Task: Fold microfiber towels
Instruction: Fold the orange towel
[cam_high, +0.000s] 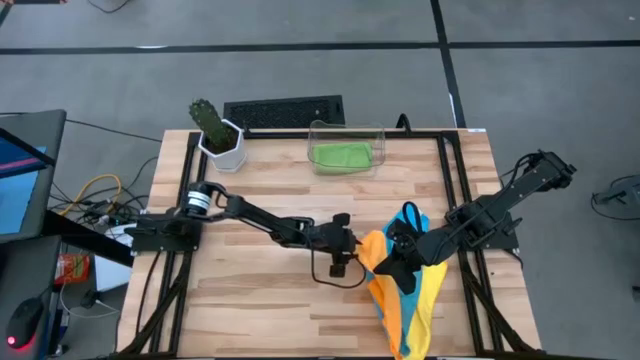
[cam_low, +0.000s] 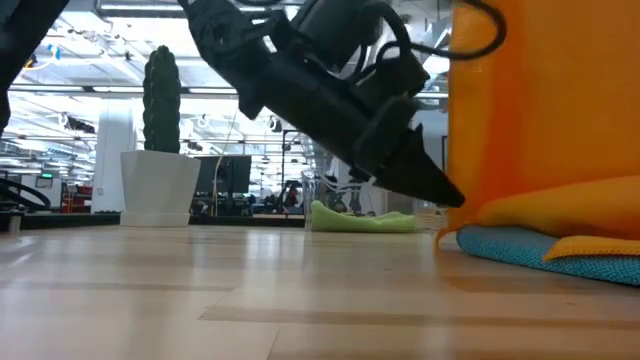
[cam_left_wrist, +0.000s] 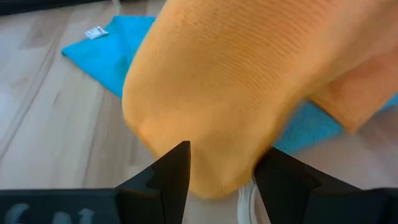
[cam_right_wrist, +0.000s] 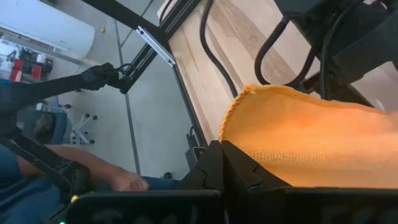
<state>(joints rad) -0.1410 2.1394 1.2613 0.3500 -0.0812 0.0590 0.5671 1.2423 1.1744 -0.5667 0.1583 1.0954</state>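
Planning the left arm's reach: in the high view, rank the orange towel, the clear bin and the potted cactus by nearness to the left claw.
1. Limp orange microfiber towel, right at the left claw.
2. Clear plastic bin, far edge, centre.
3. Green cactus in white pot, far-left corner.

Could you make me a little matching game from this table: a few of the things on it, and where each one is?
Things:
1. green towel
2. orange towel
3. blue towel
4. cactus

Places:
A. in a white pot at the table's far left corner
B. inside the clear bin
C. flat on the wood under the orange one
D. pinched by the right gripper

Pairs: 1-B, 2-D, 3-C, 4-A
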